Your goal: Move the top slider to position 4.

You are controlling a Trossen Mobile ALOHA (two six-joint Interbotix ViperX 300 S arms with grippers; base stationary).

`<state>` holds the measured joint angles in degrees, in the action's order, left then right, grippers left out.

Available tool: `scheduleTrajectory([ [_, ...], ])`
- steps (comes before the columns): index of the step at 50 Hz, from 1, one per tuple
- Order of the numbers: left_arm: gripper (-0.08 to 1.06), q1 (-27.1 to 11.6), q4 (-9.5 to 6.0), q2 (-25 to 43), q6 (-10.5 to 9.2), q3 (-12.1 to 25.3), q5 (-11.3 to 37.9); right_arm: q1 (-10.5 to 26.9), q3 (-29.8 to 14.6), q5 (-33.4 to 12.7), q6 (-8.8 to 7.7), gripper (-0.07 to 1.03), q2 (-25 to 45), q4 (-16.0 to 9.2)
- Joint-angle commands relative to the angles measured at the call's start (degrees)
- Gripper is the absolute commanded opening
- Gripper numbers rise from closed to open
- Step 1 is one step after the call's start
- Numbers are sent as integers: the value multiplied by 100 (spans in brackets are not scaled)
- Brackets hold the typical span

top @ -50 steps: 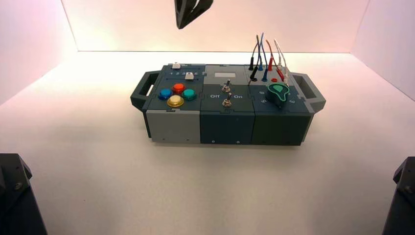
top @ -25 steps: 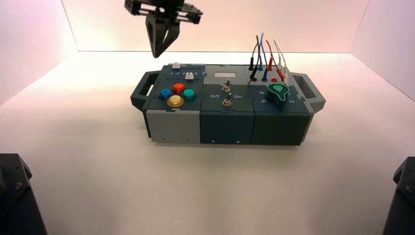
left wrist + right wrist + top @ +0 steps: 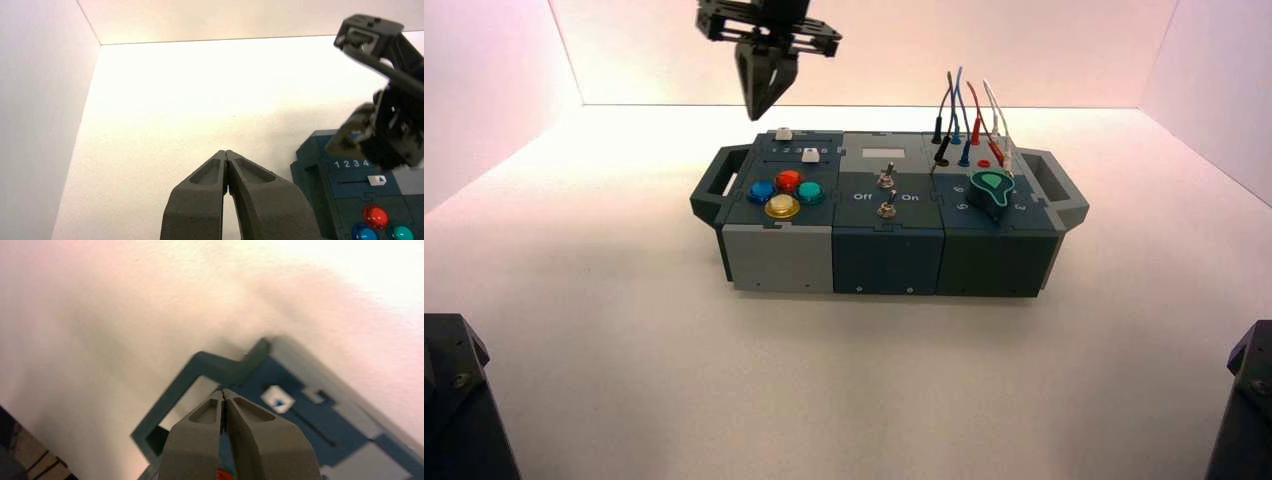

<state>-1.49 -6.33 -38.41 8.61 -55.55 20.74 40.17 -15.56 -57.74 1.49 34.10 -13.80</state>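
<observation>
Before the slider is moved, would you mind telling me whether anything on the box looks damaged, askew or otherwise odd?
One thing stands out. The box sits flat and looks intact, but the red wire's front plug is out of its socket at the right rear. The right gripper hangs shut above the top slider.

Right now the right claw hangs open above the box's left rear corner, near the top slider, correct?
Not quite: the right claw is shut, fingertips pressed together, as the right wrist view shows. It does hang above the box's left rear corner, near the top slider.
</observation>
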Motion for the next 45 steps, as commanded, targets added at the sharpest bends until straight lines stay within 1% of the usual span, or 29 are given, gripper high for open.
scheduleTrajectory([
  [1,-3,-35,-9,-35,-18,185,-35,-35,-264,-35,18,-2,-97,-9],
  [16,-3,-44,-18,-35,-18,176,-35,-35,-457,-123,18,-2,149,-9],
  [25,-3,-114,-9,-35,0,185,-35,-70,-606,-211,18,-2,299,18],
  [45,-3,-123,-9,-70,9,185,-35,-246,-563,-264,26,-2,308,44],
])
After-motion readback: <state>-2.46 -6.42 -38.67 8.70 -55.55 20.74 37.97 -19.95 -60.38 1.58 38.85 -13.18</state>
